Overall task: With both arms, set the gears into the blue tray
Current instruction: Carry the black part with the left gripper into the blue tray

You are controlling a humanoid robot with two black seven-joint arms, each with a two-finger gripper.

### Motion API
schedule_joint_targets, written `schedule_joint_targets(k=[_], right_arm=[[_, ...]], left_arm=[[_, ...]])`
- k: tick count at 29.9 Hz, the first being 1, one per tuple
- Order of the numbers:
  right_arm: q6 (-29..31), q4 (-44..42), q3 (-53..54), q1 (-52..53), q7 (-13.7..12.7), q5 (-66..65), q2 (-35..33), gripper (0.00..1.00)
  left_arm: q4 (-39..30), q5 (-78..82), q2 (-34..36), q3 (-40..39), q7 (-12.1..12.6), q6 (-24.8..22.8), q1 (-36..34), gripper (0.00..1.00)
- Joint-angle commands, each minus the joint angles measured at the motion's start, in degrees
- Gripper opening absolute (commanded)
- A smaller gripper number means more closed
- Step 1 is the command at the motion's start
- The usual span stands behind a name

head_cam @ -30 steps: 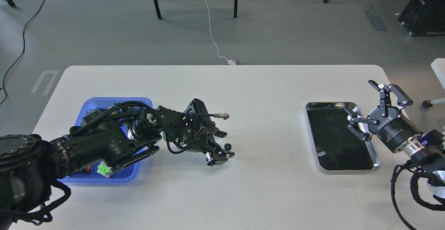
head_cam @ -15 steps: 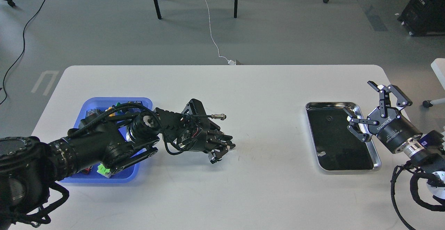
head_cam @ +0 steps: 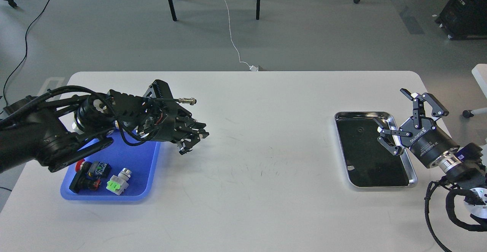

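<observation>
**Left tool closed beside the blue tray, right tool spread over the metal tray**

The left arm's black two-finger tool (head_cam: 191, 141) has its fingers drawn together, tips pointing down and to the right; whether a small black gear sits between them cannot be told, since nothing distinct shows at the dark tips. Just to the left of this tool lies the flat bright-blue plastic tray (head_cam: 150, 168), its right rim close beneath the tool's body. In the tray's near end, below and left of the tool, rest a red-capped push-button switch (head_cam: 80, 165), a dark switch block (head_cam: 99, 168) and a green-and-white switch (head_cam: 118, 183). The bare white surface (head_cam: 258, 191) stretches away to the tool's right.

Well apart on the far right, the right arm's black tool with white lettering (head_cam: 392, 120) is spread wide, its fingers hanging over the right edge of the shiny silver metal tray with a dark inside (head_cam: 411, 176). One tiny black toothed gear (head_cam: 359, 130) lies in that tray, left of the tool.
</observation>
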Motion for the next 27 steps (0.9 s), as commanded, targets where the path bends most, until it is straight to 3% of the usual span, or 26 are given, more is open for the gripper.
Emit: schedule_joint_targets(k=[1,10,15,27], right_arm=[[0.0,-0.02,-0.26,0.09,0.0,0.01,0.41,0.98],[0.0,-0.02,-0.53,0.09,0.0,0.01,0.41,0.98],[0.0,-0.02,-0.35,0.0,0.0,0.01,0.5,0.98],[0.0,-0.02,-0.53,-0.08,0.0,0.01,0.94,0.98]], left_arm=[[-4.16,0.0,8.28,0.17,0.0,-1.57,1.34,0.12],[-2.95,0.0,16.47,0.26,0.0,-1.48,4.33,0.13],[1.62,0.0,15.78,0.17,0.0,-1.22,6.35,0.15],[5.49,0.0,13.14,0.09,0.0,-1.22,7.24,0.18]])
